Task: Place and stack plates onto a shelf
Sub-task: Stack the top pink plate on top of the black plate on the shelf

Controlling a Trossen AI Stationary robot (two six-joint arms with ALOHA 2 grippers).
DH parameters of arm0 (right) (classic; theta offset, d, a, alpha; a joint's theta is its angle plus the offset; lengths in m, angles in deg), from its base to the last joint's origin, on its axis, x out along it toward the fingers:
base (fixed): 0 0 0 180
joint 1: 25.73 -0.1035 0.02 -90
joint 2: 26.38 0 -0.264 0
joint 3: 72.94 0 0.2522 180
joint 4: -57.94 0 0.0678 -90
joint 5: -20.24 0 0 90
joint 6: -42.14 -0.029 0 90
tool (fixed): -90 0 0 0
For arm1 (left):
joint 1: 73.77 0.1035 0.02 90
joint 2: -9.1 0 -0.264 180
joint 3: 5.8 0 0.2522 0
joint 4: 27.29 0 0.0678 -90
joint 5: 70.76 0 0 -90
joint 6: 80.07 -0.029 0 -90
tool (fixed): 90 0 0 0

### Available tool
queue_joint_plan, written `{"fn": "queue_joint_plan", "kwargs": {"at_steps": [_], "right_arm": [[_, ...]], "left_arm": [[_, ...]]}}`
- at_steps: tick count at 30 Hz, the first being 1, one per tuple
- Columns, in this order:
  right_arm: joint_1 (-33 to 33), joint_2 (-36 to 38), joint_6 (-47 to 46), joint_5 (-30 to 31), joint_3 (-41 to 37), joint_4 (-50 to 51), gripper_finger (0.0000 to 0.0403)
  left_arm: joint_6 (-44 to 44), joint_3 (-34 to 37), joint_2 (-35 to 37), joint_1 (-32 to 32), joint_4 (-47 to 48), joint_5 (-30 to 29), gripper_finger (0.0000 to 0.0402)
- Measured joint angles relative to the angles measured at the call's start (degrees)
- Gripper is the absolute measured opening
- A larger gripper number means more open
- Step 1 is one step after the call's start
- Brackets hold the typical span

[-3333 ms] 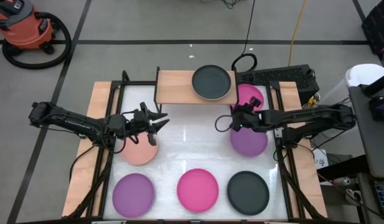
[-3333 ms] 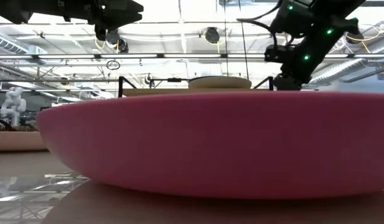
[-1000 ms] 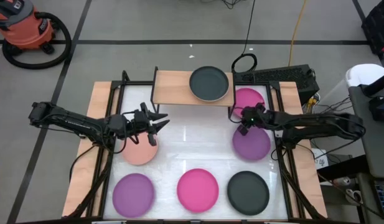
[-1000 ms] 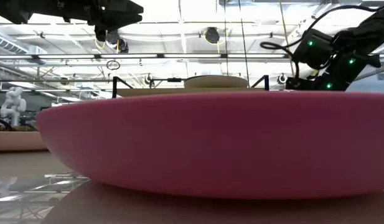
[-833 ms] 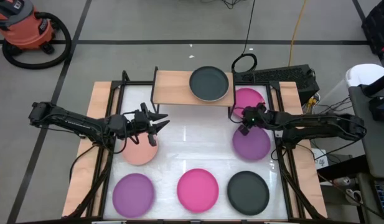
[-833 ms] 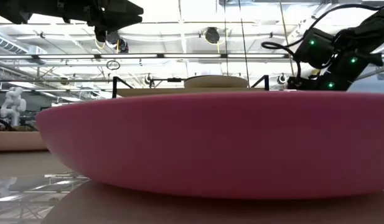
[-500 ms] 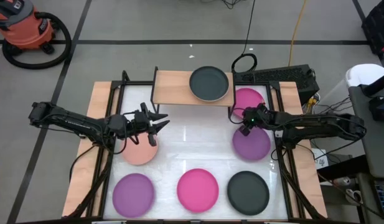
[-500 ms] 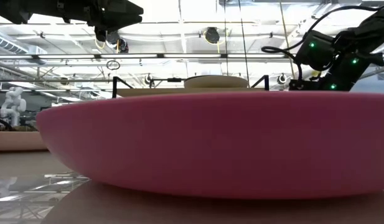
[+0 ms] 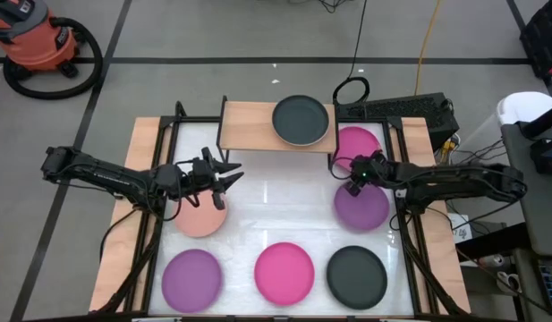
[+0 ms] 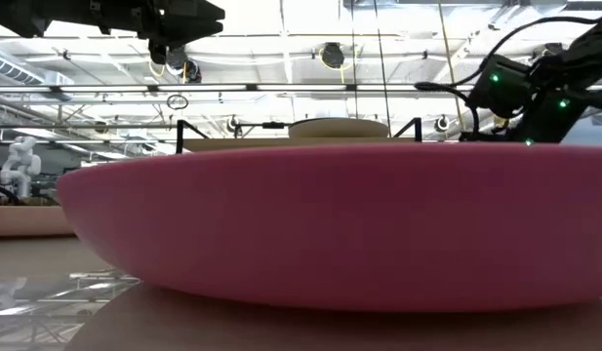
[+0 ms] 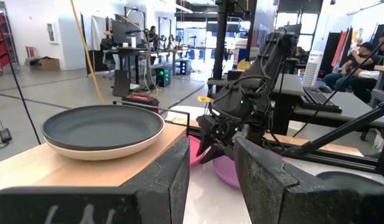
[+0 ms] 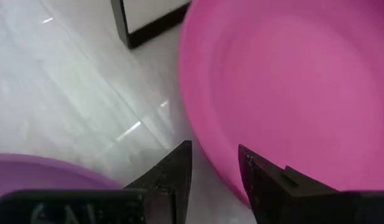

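Note:
The shelf stands at the table's far edge with a black plate stacked on a beige plate on its right end. A magenta plate lies on the table right of the shelf. My right gripper is open and tipped down at that plate's near-left rim, one finger over the plate and one outside it. My left gripper hangs open and level above the salmon plate, holding nothing. My right gripper stands slanting down from the table's right side with its fingers on either side of the magenta plate's rim. I cannot tell whether they touch it. The plate lies flat on the table.
A purple plate lies just near of my right gripper. Along the near edge lie a purple plate, a magenta plate and a black plate. The shelf's black leg stands close to my right gripper.

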Motion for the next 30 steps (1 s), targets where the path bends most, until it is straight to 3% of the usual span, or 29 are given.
{"fn": "queue_joint_plan", "kwargs": {"at_steps": [7, 20, 30], "right_arm": [[0.02, 0.19, -1.27, 0.47, -4.45, -4.65, 0.0108], [0.02, 0.23, 2.48, 0.64, -5.23, -11.18, 0.0019], [0.02, 3.62, 2.99, 0.61, -5.04, -11.68, 0.0013]], "left_arm": [[1.88, 0.0, 0.0, 0.0, 0.47, 0.03, 0.0129], [2.32, 0.0, 0.0, -0.02, 1.08, 0.31, 0.0129], [2.32, 0.0, 0.0, -0.02, 1.14, 0.44, 0.0129]]}}
